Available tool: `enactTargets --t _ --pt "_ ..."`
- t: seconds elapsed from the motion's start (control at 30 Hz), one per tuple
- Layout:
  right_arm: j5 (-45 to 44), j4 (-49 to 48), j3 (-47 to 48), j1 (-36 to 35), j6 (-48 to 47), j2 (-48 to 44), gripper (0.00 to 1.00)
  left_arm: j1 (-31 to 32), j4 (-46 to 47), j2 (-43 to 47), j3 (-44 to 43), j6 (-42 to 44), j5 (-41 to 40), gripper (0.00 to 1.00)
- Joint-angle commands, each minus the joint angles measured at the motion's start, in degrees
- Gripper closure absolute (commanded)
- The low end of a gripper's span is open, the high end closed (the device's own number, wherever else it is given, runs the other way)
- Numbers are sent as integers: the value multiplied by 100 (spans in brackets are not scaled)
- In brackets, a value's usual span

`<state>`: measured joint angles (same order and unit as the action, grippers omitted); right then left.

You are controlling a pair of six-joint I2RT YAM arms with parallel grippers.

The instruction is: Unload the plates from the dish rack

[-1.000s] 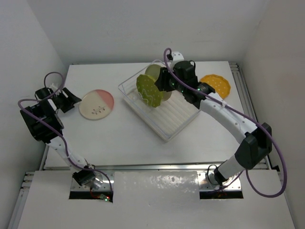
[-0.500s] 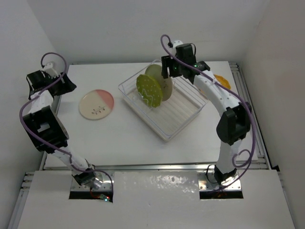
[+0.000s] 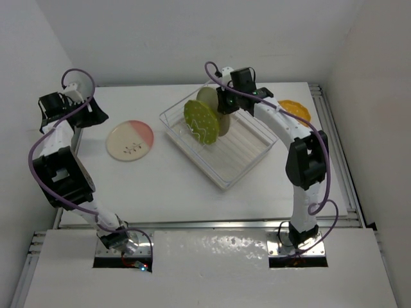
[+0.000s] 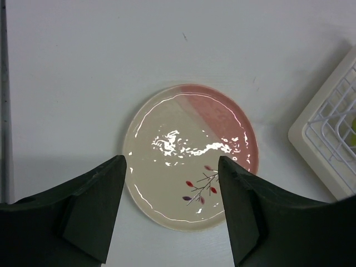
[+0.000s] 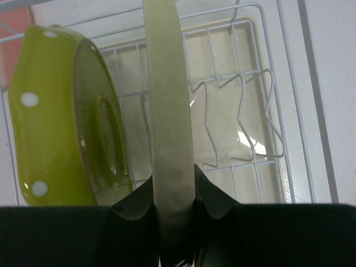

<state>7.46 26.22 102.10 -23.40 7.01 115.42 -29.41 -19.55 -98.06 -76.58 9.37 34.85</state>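
The white wire dish rack [image 3: 239, 157] holds two upright plates: the olive-green dotted plate [image 3: 200, 122] and behind it the pale green-and-cream plate [image 3: 209, 97]. My right gripper [image 3: 225, 102] is shut on the rim of the pale green-and-cream plate [image 5: 169, 139], with the olive-green plate [image 5: 61, 122] to its left. The cream-and-pink plate [image 3: 130, 140] lies flat on the table left of the rack. My left gripper [image 3: 90, 112] is open above it, its fingers [image 4: 83, 206] well clear of the plate [image 4: 189, 156]. The orange-yellow plate [image 3: 294, 109] lies right of the rack.
The rack's corner [image 4: 328, 144] shows at the right of the left wrist view. Wire prongs [image 5: 239, 122] stand in the rack right of the held plate. A metal rail [image 3: 337, 154] runs along the table's right edge.
My right arm has come down at the rack and closed on the pale green-and-cream plate's rim. My left arm has drawn up and away from the cream-and-pink plate.
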Motion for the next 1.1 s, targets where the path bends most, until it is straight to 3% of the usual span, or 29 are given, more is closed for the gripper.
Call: enactTargets --t 0.0,0.2,0.43,0.53,0.67,0.77,0.9,1.0,1.07 --pt "-51 -617 -76 2 -374 -704 100 119 -40 323 -182 171 206 36" --pt "-621 -1319 -191 2 -885 -1433 100 286 -128 270 -384 162 241 38" --pt "-1536 -2418 -446 2 -833 -2180 100 444 -409 235 -858 355 522 40" --pt "-1643 -2893 -542 2 -184 -2409 100 602 -786 226 -1191 679 1100 37" --pt "-776 -3342 -543 -94 1281 -2209 100 971 -1218 209 -1623 839 1908 35" --pt "-82 -3597 -429 -279 2422 -1822 100 1173 -904 200 -1755 252 2552 26" --pt "659 -4439 -375 -411 3964 -1076 100 1332 -16 252 -1581 -1308 2861 9" --pt "1046 -4941 -245 -534 4598 -628 100 1350 741 287 -1361 -2146 2870 7" --pt "1221 -5108 -113 -666 4992 -424 100 1411 830 270 -1158 -2255 2502 6"
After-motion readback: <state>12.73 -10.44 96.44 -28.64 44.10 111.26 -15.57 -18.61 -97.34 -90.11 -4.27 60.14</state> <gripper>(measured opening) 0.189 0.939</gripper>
